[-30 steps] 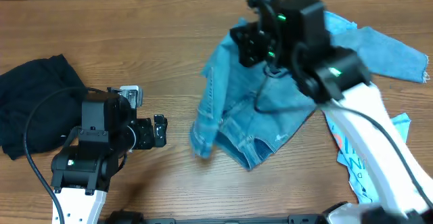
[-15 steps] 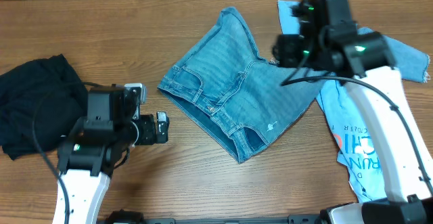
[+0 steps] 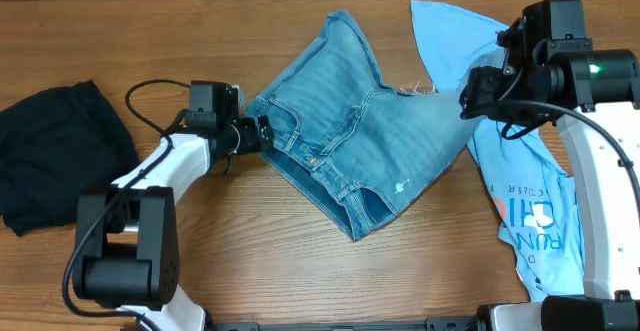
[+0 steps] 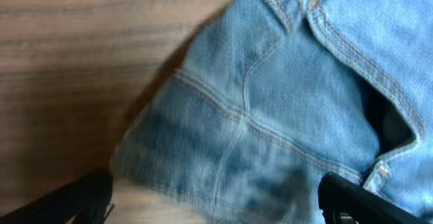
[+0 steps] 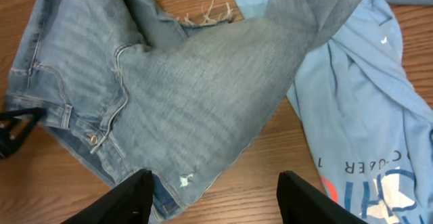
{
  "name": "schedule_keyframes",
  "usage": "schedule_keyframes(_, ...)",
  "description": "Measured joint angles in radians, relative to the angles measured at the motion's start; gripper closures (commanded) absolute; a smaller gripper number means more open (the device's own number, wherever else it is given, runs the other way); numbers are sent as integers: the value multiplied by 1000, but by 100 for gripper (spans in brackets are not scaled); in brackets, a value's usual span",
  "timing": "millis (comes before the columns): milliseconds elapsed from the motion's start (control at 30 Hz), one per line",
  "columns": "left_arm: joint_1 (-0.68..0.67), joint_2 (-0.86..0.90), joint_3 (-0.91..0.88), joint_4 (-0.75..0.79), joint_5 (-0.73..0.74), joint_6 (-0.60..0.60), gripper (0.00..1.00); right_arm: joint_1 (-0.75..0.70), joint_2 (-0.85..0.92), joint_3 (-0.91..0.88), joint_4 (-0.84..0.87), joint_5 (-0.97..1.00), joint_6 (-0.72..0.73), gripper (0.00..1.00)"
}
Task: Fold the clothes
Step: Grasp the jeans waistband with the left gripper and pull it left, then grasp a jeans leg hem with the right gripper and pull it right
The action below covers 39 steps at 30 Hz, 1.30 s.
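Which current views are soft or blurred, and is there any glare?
Left wrist: the jeans fill the middle and right, stitching sharp up top, smeared near the lower edge. Overhead and right wrist: crisp, evenly lit, no strong glare on the table; T-shirt print legible.

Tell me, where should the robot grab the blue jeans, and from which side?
Grab the jeans by the waistband corner at their left end, coming in low from the left. That stitched edge looks thick and lies flat on the table, with bare wood beside it. The open left pincer sits right at it, so it is probably an easy pinch.
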Motion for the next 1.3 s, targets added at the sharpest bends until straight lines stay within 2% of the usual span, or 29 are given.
schedule_keyframes(67, 0, 26, 0, 77, 3, -10, 21, 0, 0, 0, -3, 0, -2, 37)
schedule_keyframes(133, 0, 40, 1, 116, 3, -18, 68, 0, 0, 0, -7, 0, -2, 37)
schedule_keyframes(200, 4, 47, 1, 122, 3, -18, 96, 0, 0, 0, -9, 0, -2, 37)
schedule_keyframes(367, 8, 55, 6, 98, 15, -19, 96, 0, 0, 0, -10, 0, -3, 37)
schedule_keyframes(467, 39, 29, 34, -22, 22, -18, 96, 0, 0, 0, -10, 3, -5, 37)
schedule_keyframes(533, 112, -44, 90, -119, 22, -14, 96, 0, 0, 0, -10, 3, -6, 37)
schedule_keyframes(667, 296, -175, 325, -126, 22, -13, 96, 0, 0, 0, -10, 4, -5, 37)
schedule_keyframes(700, 334, -188, 375, -117, 17, -13, 93, 0, 0, 0, -9, 4, -5, 37)
schedule_keyframes(733, 363, -197, 412, -108, 10, -10, 70, 0, 0, 0, -10, 4, -5, 37)
schedule_keyframes(767, 389, -200, 436, -103, 1, -7, 26, 0, 0, 0, -10, 3, -6, 37)
schedule_keyframes(800, 399, -199, 443, -113, -5, 4, 13, 0, 0, 0, -11, 3, -6, 37)
schedule_keyframes(833, 399, -193, 445, -153, -8, 4, 5, 0, 0, 0, -12, 3, -5, 36)
schedule_keyframes(900, 396, -175, 449, -255, 5, 5, 1, 0, 0, 0, -17, 17, -4, 30)
schedule_keyframes(1000, 389, -129, 447, -460, 60, 12, 1, 0, 0, 0, -25, 53, -6, 35)
schedule_keyframes(1033, 380, -127, 448, -539, 79, 13, 0, -1, 0, -5, -22, 55, -8, 40)
schedule_keyframes(1067, 370, -127, 449, -597, 98, 13, 1, -1, 0, -16, -24, 55, -9, 49)
schedule_keyframes(1100, 360, -127, 449, -632, 108, 13, 1, -1, 0, -43, -2, 55, -11, 64)
schedule_keyframes(1133, 349, -127, 449, -683, 114, 13, 2, -1, 1, -89, 40, 51, -24, 89)
schedule_keyframes(1200, 306, -126, 447, -710, 124, 17, 4, -1, 11, -211, 150, 16, -40, 90)
schedule_keyframes(1300, 229, -118, 423, -669, 116, 39, 3, -1, 92, -398, 346, -30, -54, 89)
